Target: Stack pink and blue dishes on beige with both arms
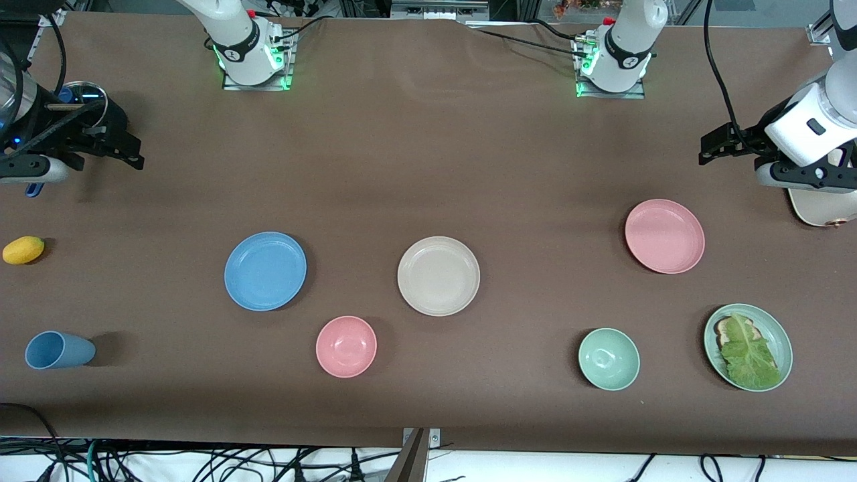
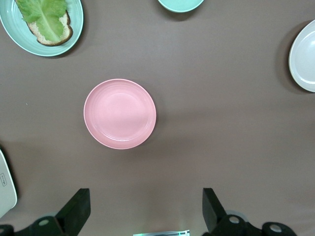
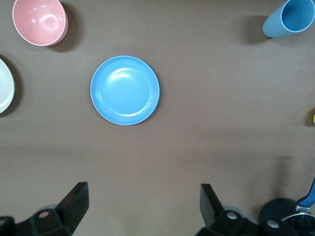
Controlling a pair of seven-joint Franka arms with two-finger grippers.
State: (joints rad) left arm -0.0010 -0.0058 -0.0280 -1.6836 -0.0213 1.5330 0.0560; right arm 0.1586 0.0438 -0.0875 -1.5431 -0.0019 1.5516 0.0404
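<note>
My left jaws and right jaws hang open and empty above the desk. Pink plate and blue plate flank the bare beige plate; nothing stacked yet.

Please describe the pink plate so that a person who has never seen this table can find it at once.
Start at the beige plate in the middle of the brown table and go toward the left arm's end. The pink plate lies there alone, empty. It is wider and shallower than the pink bowl, which sits nearer the camera.
</note>
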